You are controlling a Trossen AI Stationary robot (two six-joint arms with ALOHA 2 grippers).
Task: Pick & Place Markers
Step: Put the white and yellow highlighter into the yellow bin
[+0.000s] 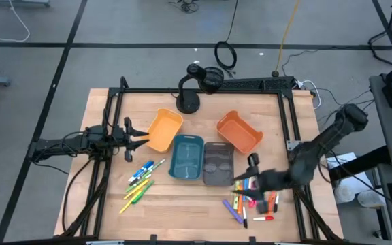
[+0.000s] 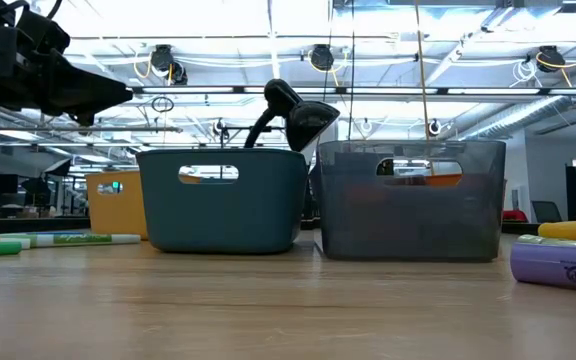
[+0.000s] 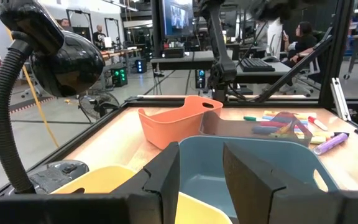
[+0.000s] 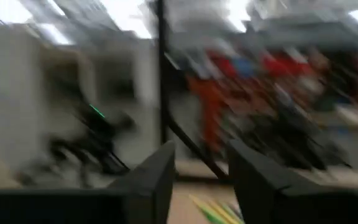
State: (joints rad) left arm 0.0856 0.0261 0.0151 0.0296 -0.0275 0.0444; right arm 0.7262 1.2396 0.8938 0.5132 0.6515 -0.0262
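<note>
On the pale wooden table [image 1: 196, 204], seen from above, the thin capped markers lie in two scattered groups. The yellow, green, blue and white ones [image 1: 139, 180] fan out in front of my left side, just before the teal rectangular plastic bin [image 1: 186, 156]. The red, pink, orange and purple ones [image 1: 254, 201] crowd together on my right, beside the smoky grey plastic bin [image 1: 218, 163]. My right gripper [image 1: 256, 182] hovers over that second cluster; I cannot tell there whether anything sits between its fingers. My left gripper [image 1: 141, 141] waits by the yellow plastic bin [image 1: 164, 129]. An orange plastic bin [image 1: 239, 132] sits behind the grey one.

From table level, a green-and-white marker [image 2: 83, 239] lies flat at one side, and a fat purple marker [image 2: 560, 264] with a yellow one above it lies at the other, with the teal and grey bins standing side by side between them.

Past my left fingers [image 3: 166, 174], which stand apart around nothing, the far markers show as a bright jumble.

Past my right fingers [image 4: 157, 177], parted with empty space between, everything blurs; yellow and green markers [image 4: 213, 208] streak below.
</note>
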